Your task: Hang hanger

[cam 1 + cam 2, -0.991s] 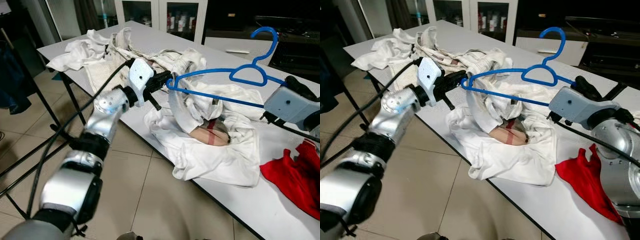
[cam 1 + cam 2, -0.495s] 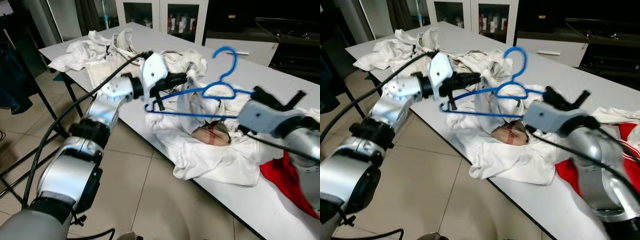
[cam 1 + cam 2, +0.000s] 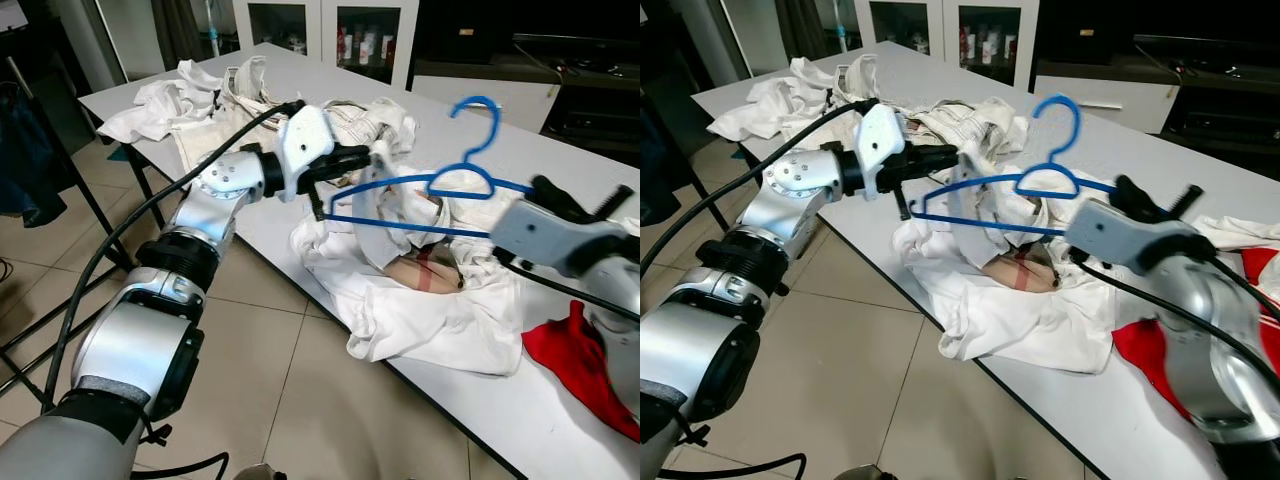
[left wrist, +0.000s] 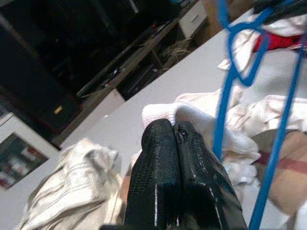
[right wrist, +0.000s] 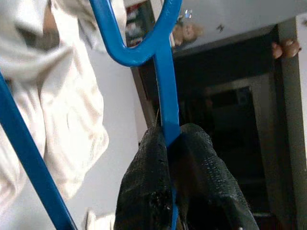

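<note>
Above the table [image 3: 560, 420] the blue hanger [image 3: 430, 190] hangs in the air, hook up. The right gripper [image 5: 172, 143] is clamped on its shoulder bar; the left gripper [image 4: 175, 132], fingers pressed together, pinches white garment [image 3: 375, 205] cloth at the hanger's far end. This looks like dressing the hanger; next, the cloth needs drawing over that end.

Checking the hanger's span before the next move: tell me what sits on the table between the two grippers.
In the left eye view, the blue hanger spans from the left gripper to the right gripper, above the white clothes on the table.
</note>
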Available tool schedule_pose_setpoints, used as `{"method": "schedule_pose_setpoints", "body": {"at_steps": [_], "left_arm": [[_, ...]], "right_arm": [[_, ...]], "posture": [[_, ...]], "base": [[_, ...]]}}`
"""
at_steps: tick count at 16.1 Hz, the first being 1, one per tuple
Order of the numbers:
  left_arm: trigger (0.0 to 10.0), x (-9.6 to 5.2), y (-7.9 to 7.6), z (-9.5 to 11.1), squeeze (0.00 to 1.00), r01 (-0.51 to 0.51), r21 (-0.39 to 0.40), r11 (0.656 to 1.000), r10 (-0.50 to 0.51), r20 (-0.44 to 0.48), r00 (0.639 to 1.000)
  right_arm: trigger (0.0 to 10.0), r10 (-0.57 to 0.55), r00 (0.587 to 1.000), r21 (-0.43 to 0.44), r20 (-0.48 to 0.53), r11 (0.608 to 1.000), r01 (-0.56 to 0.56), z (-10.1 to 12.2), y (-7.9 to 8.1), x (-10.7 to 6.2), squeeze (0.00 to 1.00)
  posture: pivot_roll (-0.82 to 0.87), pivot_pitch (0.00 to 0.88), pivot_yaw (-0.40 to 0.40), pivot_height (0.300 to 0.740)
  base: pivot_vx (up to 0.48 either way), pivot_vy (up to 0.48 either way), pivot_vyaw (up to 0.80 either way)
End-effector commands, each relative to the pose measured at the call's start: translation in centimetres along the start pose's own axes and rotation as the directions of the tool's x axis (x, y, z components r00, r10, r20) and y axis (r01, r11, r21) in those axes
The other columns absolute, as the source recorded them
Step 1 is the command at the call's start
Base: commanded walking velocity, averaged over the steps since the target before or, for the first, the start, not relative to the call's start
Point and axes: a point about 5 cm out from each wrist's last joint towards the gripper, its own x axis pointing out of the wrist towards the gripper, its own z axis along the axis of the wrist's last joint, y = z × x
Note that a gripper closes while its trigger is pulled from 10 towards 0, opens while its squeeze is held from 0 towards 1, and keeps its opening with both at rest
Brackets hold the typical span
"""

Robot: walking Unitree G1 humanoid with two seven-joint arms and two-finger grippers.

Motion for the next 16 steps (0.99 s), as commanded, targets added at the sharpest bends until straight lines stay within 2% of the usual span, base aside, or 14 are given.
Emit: {"method": "schedule_pose_setpoints", "body": {"at_steps": [1, 4, 12, 16], "left_arm": [[10.0, -0.5, 0.6, 0.0, 0.0, -0.028, 0.014, 0.999, 0.028, -0.01, 1.0], [10.0, -1.3, 1.2, -0.4, 0.0, -0.075, 0.008, 0.997, 0.075, -0.031, 0.997], [10.0, -1.7, 1.0, -1.0, 0.0, -0.101, -0.012, 0.995, 0.101, -0.03, 0.994], [10.0, -1.8, 0.9, -1.1, 0.0, -0.103, -0.018, 0.995, 0.103, -0.027, 0.994]], "right_arm": [[10.0, 0.0, 1.0, -0.013, 0.011, 1.0, 0.0, 0.1, -0.4, -0.3, 0.0], [10.0, 0.048, 0.997, -0.003, 0.054, 0.999, -0.048, 0.5, 0.3, -0.9, 0.0], [10.0, -0.041, 0.995, -0.007, -0.091, 0.999, 0.041, -1.5, -0.7, -0.8, 0.0], [10.0, -0.069, 0.989, 0.005, -0.132, 0.998, 0.07, -1.4, -0.6, -0.6, 0.0]], "posture": [[-0.06, 0.0, 0.061, 0.723], [-0.06, 0.0, 0.058, 0.723], [-0.06, 0.0, 0.053, 0.723], [-0.06, 0.0, 0.049, 0.723]], "base": [[0.0, 0.0, 0.0], [0.0, 0.0, 0.0], [0.0, 0.0, 0.0], [0.0, 0.0, 0.0]]}}
